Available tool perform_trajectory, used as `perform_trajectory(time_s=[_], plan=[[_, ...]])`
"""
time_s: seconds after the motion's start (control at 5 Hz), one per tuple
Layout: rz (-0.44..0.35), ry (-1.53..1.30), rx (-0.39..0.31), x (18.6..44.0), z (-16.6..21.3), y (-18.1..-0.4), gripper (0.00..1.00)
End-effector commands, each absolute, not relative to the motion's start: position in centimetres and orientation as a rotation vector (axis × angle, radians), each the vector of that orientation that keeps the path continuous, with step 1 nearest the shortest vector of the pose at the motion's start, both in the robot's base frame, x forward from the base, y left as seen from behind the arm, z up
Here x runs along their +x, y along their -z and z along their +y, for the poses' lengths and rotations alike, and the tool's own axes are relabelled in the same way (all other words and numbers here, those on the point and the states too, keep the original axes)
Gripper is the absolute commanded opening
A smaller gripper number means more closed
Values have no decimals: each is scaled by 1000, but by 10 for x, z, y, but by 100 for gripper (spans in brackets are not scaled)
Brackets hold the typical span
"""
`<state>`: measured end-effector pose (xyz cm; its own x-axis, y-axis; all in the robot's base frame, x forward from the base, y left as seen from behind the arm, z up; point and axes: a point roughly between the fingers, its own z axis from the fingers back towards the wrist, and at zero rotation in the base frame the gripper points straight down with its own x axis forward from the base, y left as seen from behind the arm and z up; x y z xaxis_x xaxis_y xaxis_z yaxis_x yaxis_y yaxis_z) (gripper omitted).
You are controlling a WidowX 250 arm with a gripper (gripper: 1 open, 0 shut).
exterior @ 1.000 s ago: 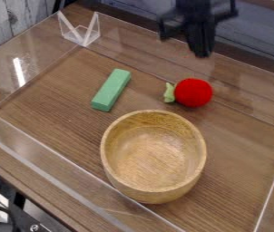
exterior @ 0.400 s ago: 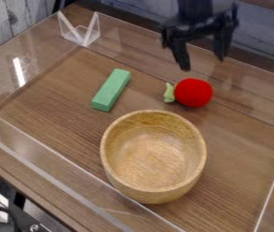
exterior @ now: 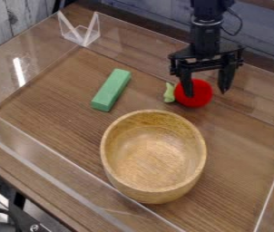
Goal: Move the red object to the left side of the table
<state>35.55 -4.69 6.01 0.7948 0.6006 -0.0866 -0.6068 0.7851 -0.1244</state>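
The dark brown wood-grain counter point(exterior: 36, 109) carries a round pale wooden bowl point(exterior: 154, 156) toward six o'clock, then a green rectangular block point(exterior: 111, 90) toward ten. The small round bright red toy fruit point(exterior: 195, 93) sits at one o'clock, beneath the black metal tool point(exterior: 205, 76), whose fingers stand apart around it, seemingly ungripped. Grasping, carrying left and releasing all appear to remain.
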Motion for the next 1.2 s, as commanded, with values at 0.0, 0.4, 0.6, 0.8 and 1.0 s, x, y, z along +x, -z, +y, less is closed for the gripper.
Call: perform_trajectory(time_s=[0.0, 0.4, 0.6, 0.8, 1.0], plan=[[-13, -690, -151, 361, -41, -54, 100], [-24, -800, -150, 357, -27, -50, 0], [-57, -854, -188, 355, -18, -81, 0], [-120, -861, -236, 351, -11, -124, 0], [-158, -889, -263, 345, 5, -160, 0]])
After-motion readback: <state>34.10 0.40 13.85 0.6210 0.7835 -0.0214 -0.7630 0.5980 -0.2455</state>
